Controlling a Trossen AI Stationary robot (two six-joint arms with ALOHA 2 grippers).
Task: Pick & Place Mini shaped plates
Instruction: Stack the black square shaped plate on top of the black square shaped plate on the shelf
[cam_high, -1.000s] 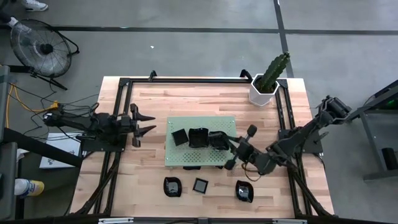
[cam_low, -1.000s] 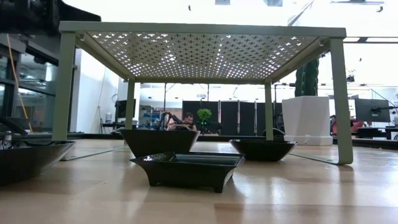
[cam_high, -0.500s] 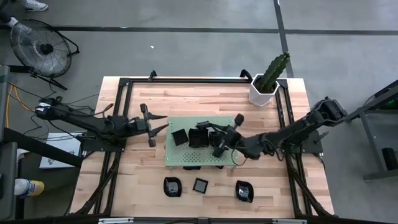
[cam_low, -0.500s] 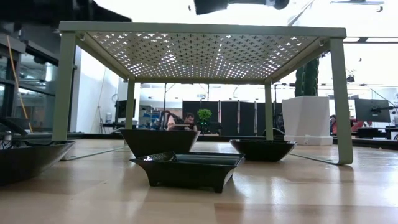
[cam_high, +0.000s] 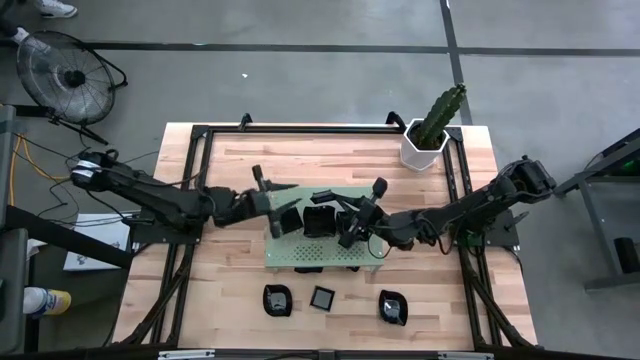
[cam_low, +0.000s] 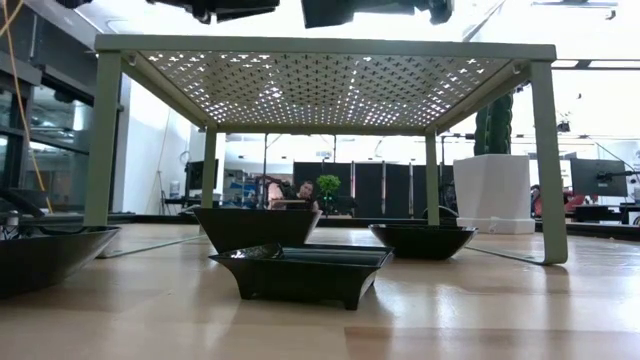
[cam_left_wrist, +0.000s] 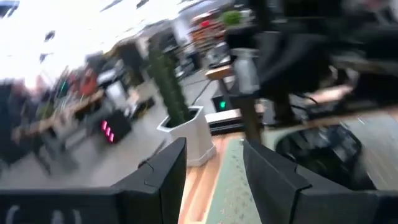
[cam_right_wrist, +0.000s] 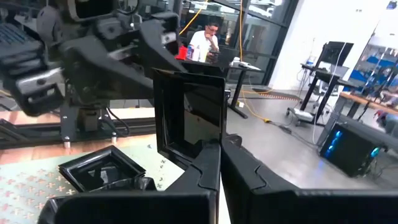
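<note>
Right now my right tool (cam_right_wrist: 219, 163) is pinching a square black mini plate (cam_right_wrist: 189, 118) by its rim, upright above the green board (cam_high: 300, 250); my left tool (cam_high: 278, 207), spread, sits close opposite; a thin edge grip could slip, or we collide.

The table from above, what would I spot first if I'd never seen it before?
Probably the two dark arms meeting over the green board in the middle of the table. The right tool is shut on a black dish, holding it up on its edge, and the open left tool reaches in beside it. You'd also notice the cactus in its white pot at the far right corner.
</note>
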